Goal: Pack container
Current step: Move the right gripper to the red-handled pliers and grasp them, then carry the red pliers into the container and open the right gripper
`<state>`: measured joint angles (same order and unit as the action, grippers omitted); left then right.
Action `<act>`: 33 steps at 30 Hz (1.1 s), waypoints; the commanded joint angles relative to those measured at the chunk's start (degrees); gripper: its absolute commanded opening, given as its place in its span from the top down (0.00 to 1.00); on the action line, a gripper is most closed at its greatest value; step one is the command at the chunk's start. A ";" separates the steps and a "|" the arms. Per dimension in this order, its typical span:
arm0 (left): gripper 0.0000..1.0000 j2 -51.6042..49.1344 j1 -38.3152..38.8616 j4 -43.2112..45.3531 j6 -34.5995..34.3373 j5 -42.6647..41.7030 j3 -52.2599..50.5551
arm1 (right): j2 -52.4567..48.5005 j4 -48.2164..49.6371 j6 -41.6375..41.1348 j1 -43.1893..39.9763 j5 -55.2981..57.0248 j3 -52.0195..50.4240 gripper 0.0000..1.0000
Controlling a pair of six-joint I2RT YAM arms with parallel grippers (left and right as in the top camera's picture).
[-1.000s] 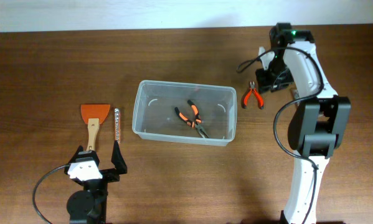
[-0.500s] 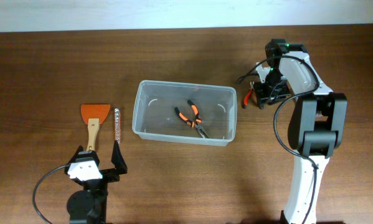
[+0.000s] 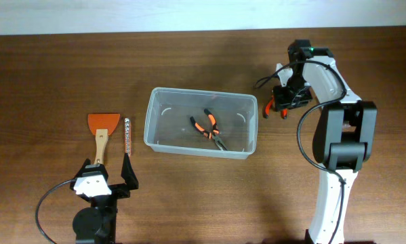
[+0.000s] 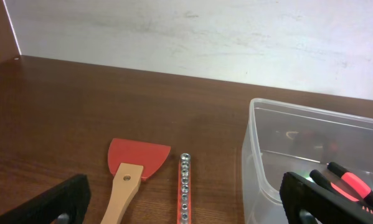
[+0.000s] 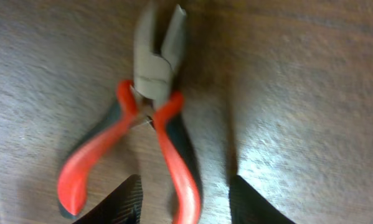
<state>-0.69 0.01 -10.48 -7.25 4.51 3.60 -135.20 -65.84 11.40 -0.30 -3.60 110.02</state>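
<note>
My left gripper [image 3: 109,175] is held well up over the near edge of the table [image 3: 40,74]. Its fingers [image 4: 55,202] are standing spread wide with nothing between them.

Ahead of it a scraper [image 4: 131,167] with an orange blade and a wooden handle is lying flat. A thin studded strip [image 4: 184,186] is lying just beside the scraper on its right, the two roughly parallel. I cannot make out what the strip is.

The container [image 3: 156,135] is sitting around the middle of the table, long side running left to right, upright and open on top. A pair of orange-and-black pliers [image 3: 208,129] is lying on its floor, towards the right half.

My right gripper [image 5: 186,202] is hovering low over a pair of red-handled pliers [image 5: 150,118]. These are lying on bare wood just beside the container's right end, towards its far corner.

The right fingers [image 5: 256,202] are standing apart and are not pinching anything. One red handle is running down between them, and the grey nose is pointing away from me. The other handle seems to be lying outside the left fingertip, though the blur is making that hard to settle.
</note>
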 commanded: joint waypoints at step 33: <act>0.01 0.39 -0.28 0.04 0.92 -0.66 -0.46 | 2.34 -4.11 0.11 -0.26 4.28 6.88 0.94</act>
<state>-0.69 0.01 -10.48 -7.25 4.49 3.60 -135.20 -69.43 11.97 0.75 -2.52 112.14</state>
